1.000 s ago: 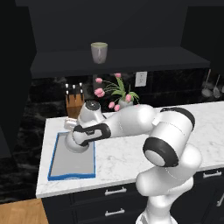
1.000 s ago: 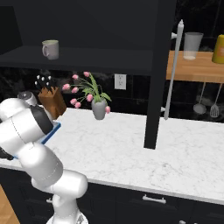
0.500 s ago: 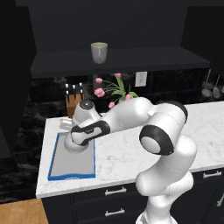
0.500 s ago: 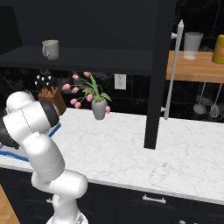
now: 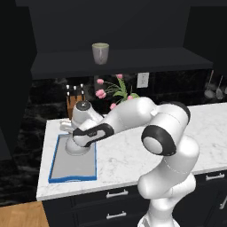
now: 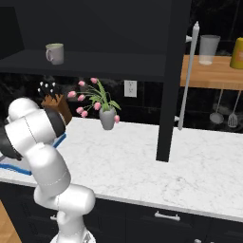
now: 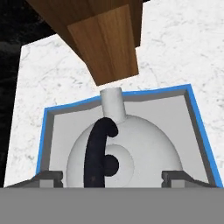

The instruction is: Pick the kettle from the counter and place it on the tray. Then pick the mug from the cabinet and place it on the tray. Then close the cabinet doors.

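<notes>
Kettle (image 7: 124,151) inside the tray (image 7: 199,131) — hand (image 7: 113,177) released, fingers wide apart

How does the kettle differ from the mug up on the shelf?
The kettle is a wide, low silver-grey dome with a spout and a black arched handle on top; the mug is a small upright grey-beige cup, and the right base view shows a handle on its side. The kettle sits low inside the blue-rimmed tray on the counter, while the mug stands high on the cabinet shelf. Both are greyish vessels.

Kettle (image 5: 78,147) base, perhaps fingers (image 7: 49,176) too, behind arm.
</notes>
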### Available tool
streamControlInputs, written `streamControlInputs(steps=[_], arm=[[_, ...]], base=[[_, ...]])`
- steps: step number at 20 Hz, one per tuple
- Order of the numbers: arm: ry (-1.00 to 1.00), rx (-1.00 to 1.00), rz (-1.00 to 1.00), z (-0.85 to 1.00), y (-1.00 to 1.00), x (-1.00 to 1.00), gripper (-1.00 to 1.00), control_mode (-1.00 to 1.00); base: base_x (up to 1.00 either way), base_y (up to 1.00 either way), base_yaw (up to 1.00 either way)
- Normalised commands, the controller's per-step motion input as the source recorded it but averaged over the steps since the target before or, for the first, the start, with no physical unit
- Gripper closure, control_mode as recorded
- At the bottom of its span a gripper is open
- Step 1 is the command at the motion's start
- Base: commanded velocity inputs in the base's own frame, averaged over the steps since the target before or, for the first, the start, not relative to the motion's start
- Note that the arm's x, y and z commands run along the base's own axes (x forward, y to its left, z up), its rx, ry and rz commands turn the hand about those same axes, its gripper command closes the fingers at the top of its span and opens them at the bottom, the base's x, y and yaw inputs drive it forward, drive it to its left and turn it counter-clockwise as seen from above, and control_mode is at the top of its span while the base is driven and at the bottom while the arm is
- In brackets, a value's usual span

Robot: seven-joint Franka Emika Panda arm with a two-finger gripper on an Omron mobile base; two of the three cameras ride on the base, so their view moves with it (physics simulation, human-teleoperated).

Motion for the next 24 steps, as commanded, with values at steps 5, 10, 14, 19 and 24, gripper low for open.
streamControlInputs(steps=[5, 10, 14, 19, 24], arm=[[-0.02, 0.0, 0.04, 0.51, -0.05, -0.13, -1.0, -1.0], [0.0, 0.0, 0.06, 0.69, -0.11, -0.36, -1.0, -1.0], [0.0, 0.0, 0.12, 0.6, -0.26, -0.37, -1.0, -1.0], [-0.05, -0.06, 0.11, 0.58, -0.29, -0.29, -1.0, -1.0], [-0.1, -0.14, 0.05, 0.67, -0.27, -0.37, -1.0, -1.0]], base=[[0.0, 0.0, 0.0], [0.0, 0.0, 0.0], [0.0, 0.0, 0.0], [0.0, 0.0, 0.0], [0.0, 0.0, 0.0]])
